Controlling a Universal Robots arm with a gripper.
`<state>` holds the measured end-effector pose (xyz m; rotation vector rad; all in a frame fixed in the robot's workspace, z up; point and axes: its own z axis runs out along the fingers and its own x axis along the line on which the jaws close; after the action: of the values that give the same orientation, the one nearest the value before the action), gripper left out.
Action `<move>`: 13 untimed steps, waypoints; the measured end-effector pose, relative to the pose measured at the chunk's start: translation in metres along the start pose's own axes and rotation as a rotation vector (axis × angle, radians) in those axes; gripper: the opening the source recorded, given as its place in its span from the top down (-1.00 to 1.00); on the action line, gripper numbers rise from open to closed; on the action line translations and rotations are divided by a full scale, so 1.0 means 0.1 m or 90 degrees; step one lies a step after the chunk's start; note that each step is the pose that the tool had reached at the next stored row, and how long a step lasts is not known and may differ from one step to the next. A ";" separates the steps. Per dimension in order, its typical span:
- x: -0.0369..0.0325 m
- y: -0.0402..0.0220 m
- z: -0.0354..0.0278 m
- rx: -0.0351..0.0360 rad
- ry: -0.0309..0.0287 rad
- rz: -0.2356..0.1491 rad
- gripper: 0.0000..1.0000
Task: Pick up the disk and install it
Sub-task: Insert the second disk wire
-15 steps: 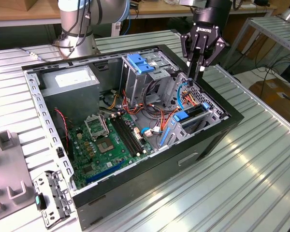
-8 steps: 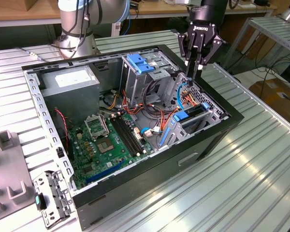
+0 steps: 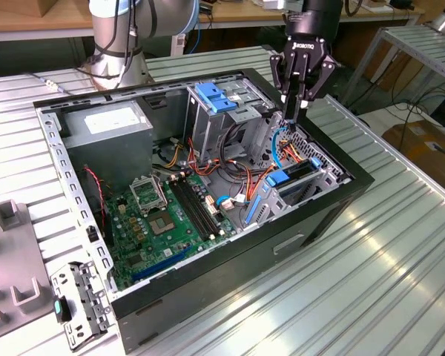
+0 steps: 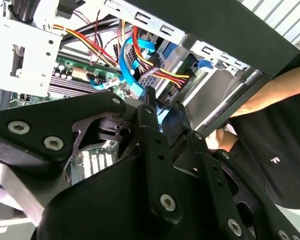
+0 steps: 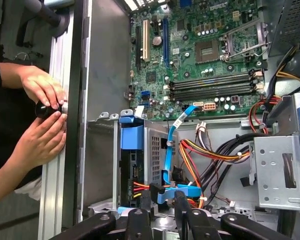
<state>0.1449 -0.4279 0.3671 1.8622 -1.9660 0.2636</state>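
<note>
Disk: the disk (image 3: 291, 176), dark with its blue carrier frame, sits on edge in the drive bay of the open computer case (image 3: 322, 222), below the gripper and a little toward the exterior view's left; in the first wrist view the disk (image 5: 132, 150) lies just ahead of the fingertips.
Gripper: the gripper (image 3: 295, 110) hangs point-down over the case's far corner, fingers drawn close together, nothing gripped between them that I can see; in the first wrist view the fingertips (image 5: 162, 197) sit at a blue connector.
Cable: a thin blue cable (image 3: 278, 148) curves directly under the gripper.
Beyond: a grey cage with blue clip (image 3: 211, 100) stands to the exterior view's left.
Person: two hands (image 5: 40, 115) hold a dark knob at the case's outer wall.
</note>
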 end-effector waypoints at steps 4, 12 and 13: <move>-0.019 0.017 0.048 0.0066 0.0019 0.003 0.34; -0.019 0.014 0.080 0.0129 0.0122 0.008 0.68; -0.019 0.014 0.083 0.0135 0.0126 0.008 0.68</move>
<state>0.1422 -0.4294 0.3590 1.8535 -1.9700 0.3067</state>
